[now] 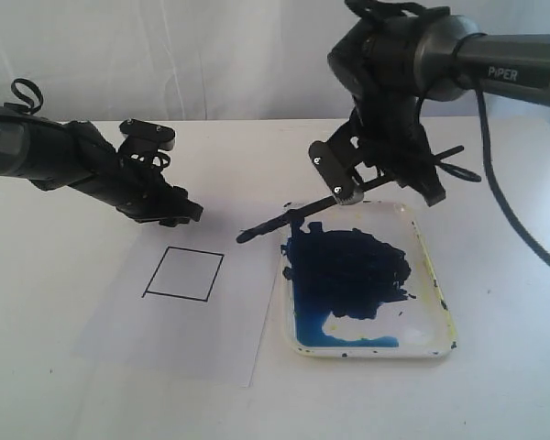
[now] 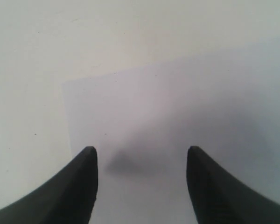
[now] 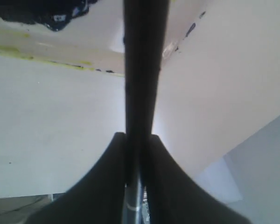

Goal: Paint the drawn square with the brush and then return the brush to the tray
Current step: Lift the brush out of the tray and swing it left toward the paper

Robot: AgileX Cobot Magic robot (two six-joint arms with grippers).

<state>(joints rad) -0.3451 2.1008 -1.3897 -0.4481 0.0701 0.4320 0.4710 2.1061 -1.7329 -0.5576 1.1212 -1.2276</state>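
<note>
The drawn square (image 1: 183,273) is a black outline on a white paper sheet (image 1: 137,339), blank inside. In the exterior view my right gripper (image 1: 348,190) is shut on the brush (image 1: 275,220), holding it slanted above the tray's far left corner. Its dark tip points left over the paper's right edge. The right wrist view shows the black brush (image 3: 144,70) clamped between the right gripper (image 3: 137,137) jaws. The white tray (image 1: 433,275) holds a big dark blue blotch. My left gripper (image 1: 185,215) rests low at the paper's far edge, open and empty (image 2: 142,156).
The paper's corner (image 2: 70,88) lies just ahead of the left gripper on the white table (image 1: 55,275). The tray's yellow-stained rim (image 3: 60,63) and bare table (image 3: 266,163) show beneath the right gripper. A black cable (image 1: 513,220) hangs from the right arm.
</note>
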